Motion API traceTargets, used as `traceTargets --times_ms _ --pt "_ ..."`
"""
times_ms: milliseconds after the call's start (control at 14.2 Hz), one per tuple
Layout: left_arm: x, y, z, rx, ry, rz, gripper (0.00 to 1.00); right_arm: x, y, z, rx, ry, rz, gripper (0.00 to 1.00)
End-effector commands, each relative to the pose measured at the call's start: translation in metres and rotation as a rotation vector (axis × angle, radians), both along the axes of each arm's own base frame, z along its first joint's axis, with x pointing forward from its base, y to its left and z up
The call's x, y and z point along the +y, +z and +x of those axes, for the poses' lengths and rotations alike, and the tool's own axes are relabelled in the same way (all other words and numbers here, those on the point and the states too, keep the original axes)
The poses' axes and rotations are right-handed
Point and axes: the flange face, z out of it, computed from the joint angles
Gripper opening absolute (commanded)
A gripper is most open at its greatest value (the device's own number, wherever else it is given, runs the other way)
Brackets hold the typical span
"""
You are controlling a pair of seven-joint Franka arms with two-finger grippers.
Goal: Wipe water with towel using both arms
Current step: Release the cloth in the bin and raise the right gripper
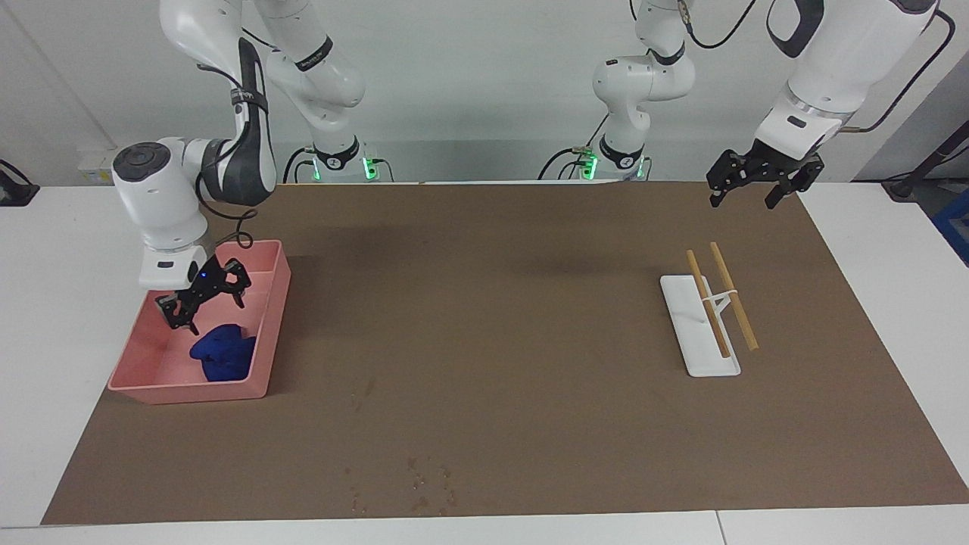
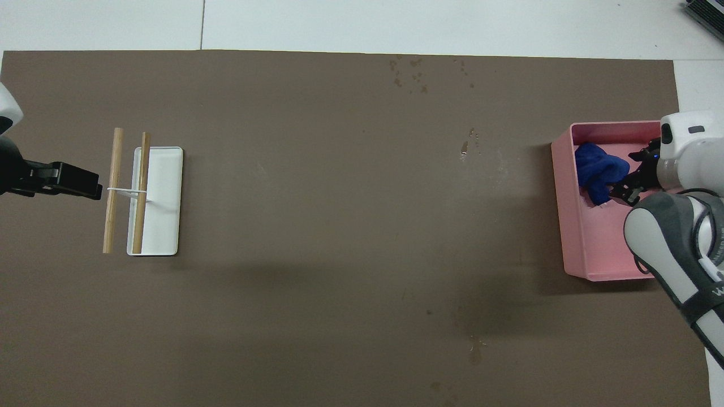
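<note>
The blue towel [image 1: 223, 352] [image 2: 599, 169] lies crumpled in the pink tray [image 1: 189, 392] [image 2: 565, 215], at the end farther from the robots. My right gripper [image 1: 206, 306] [image 2: 630, 176] hangs just above the towel, open, with nothing between its fingers. My left gripper [image 1: 743, 198] [image 2: 79, 182] waits up in the air, open and empty, over the mat's edge at the left arm's end. I cannot make out the water on the brown mat.
A white flat holder [image 1: 700, 333] [image 2: 161, 226] with two wooden sticks [image 1: 719, 299] [image 2: 127, 189] tied across it lies toward the left arm's end. Small tan stain dots [image 1: 424, 484] [image 2: 410, 73] speckle the mat's edge farthest from the robots.
</note>
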Motion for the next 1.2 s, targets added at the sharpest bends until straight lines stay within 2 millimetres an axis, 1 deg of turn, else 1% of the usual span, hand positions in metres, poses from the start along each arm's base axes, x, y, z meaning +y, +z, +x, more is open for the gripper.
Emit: traceTargets --times_ms 0,211,282,422,633,774,845,985,1126 --pt "0.002 0.0 -0.009 -0.003 0.0 -0.01 1.0 0.033 0.034 -0.001 0.024 -0.07 -0.013 1.0" --pt "0.002 0.001 -0.009 -0.003 0.0 -0.01 1.0 0.092 0.082 -0.008 0.046 -0.182 0.017 1.0" --pt "0.002 0.0 -0.009 -0.002 0.0 -0.008 1.0 0.108 0.099 -0.013 0.045 -0.224 0.041 1.0" --pt "0.002 0.0 -0.009 -0.003 0.0 -0.008 1.0 0.137 0.13 -0.021 0.04 -0.254 0.102 1.0" --pt "0.002 0.0 -0.009 -0.002 0.0 -0.008 1.0 0.157 0.171 -0.031 0.044 -0.329 0.167 1.0" --pt "0.002 0.0 -0.009 -0.002 0.0 -0.01 1.0 0.162 0.196 -0.035 0.053 -0.36 0.168 1.0" --pt "0.002 0.001 -0.009 -0.005 0.0 -0.01 1.0 0.169 0.212 -0.04 0.052 -0.352 0.167 1.0" --pt "0.002 0.002 -0.009 -0.005 0.0 -0.01 1.0 0.179 0.234 -0.053 0.049 -0.364 0.161 1.0" --pt "0.002 0.001 -0.009 -0.003 0.0 -0.008 1.0 0.187 0.25 -0.074 0.055 -0.405 0.147 1.0"
